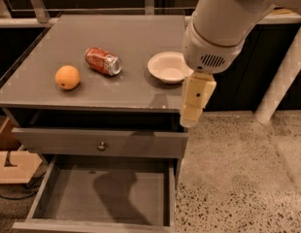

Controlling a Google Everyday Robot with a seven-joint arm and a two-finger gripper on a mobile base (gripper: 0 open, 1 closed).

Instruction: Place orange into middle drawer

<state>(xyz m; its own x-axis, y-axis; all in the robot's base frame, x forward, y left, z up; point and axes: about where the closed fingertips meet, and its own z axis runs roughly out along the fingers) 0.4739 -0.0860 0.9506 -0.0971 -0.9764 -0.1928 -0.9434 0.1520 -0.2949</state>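
Observation:
The orange (67,76) rests on the left of the grey cabinet top (131,38), apart from everything else. Below, the middle drawer (141,200) is pulled out, its grey floor bare except for the arm's shadow. My gripper (195,103) hangs pointing down at the cabinet's front right corner, well to the right of the orange and above the drawer's right side. It holds nothing that I can see.
A red soda can (103,61) lies on its side right of the orange. A white bowl (169,67) stands near the top's right edge, partly behind my arm. A shut drawer front with a knob (102,145) sits above the open drawer. Speckled floor (238,178) spreads to the right.

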